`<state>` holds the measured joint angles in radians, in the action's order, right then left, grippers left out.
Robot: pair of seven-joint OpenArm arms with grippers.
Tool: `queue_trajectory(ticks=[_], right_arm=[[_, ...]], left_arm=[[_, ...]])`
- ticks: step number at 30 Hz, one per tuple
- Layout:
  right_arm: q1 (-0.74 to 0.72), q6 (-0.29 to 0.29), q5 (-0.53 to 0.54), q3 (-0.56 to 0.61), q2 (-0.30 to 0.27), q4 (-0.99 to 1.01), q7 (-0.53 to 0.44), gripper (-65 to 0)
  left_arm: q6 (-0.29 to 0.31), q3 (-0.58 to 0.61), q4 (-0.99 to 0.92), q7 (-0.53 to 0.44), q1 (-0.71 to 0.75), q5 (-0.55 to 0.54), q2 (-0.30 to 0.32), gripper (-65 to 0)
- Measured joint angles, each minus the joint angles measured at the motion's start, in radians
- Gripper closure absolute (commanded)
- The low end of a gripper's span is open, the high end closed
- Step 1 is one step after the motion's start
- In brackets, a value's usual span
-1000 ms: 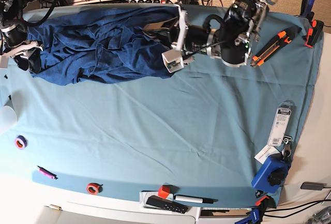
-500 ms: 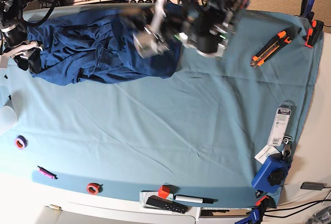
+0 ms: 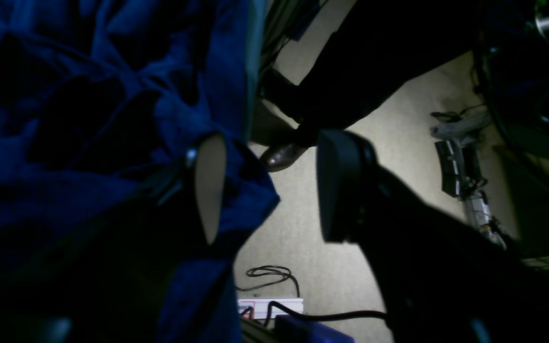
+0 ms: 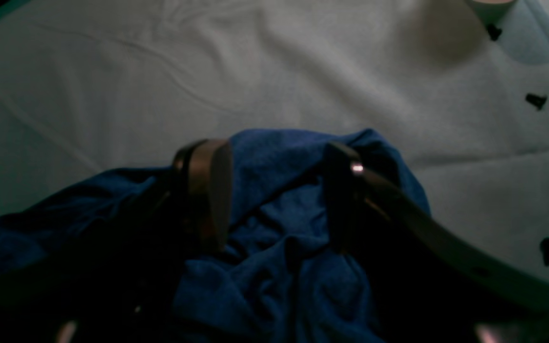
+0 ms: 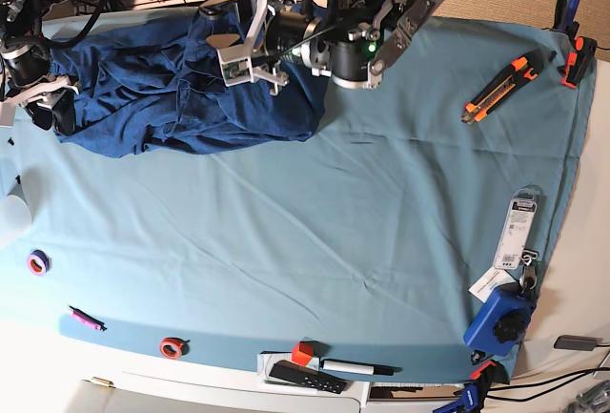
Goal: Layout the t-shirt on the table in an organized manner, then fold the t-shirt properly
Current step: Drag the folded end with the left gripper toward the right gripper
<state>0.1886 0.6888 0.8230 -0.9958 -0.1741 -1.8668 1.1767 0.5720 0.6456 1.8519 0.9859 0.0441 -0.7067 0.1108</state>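
The dark navy t-shirt (image 5: 162, 89) lies crumpled at the far left of the teal table (image 5: 334, 241). My left gripper (image 5: 231, 55) hangs over the shirt's far edge, near its middle. In the left wrist view the left gripper (image 3: 269, 190) is open, shirt fabric (image 3: 88, 143) drapes around one finger (image 3: 210, 190), and the floor shows in the gap. My right gripper (image 5: 46, 100) is at the shirt's left end. In the right wrist view the right gripper (image 4: 277, 195) is open and straddles a bunched fold of the shirt (image 4: 279, 247).
An orange-black utility knife (image 5: 496, 87) and an orange clamp (image 5: 577, 58) lie at the far right. A packaged tool (image 5: 519, 232) and a blue device (image 5: 500, 322) are at the right edge. Tape rings (image 5: 172, 346), a pink marker (image 5: 84, 318), a red cube (image 5: 302, 353) and a remote (image 5: 305, 377) line the near edge.
My left arm has swung left along the far edge, from the shirt's right end to over its middle. The shirt's right part has shifted a little. The right arm has not moved.
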Motion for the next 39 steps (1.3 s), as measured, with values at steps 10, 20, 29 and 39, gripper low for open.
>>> queue_trajectory(ticks=[10, 20, 29, 39], right_arm=[[0.000, 0.000, 0.000, 0.000, 0.000, 0.000, 0.000, -30.3], [0.000, 0.000, 0.000, 0.000, 0.000, 0.000, 0.000, -30.3], [0.000, 0.000, 0.000, 0.000, 0.000, 0.000, 0.001, -30.3], [0.000, 0.000, 0.000, 0.000, 0.000, 0.000, 0.000, -30.3]], left_arm=[[-0.202, -0.033, -0.001, -0.134, -0.031, 0.348, -0.008, -30.9], [-0.261, -0.032, -0.058, -0.134, -0.128, 0.411, -0.037, -30.9], [-0.179, -0.027, -0.304, -0.136, -0.153, 0.411, -0.136, -30.9], [-0.179, -0.018, -0.342, -0.126, -0.196, 0.433, -0.133, 0.0]])
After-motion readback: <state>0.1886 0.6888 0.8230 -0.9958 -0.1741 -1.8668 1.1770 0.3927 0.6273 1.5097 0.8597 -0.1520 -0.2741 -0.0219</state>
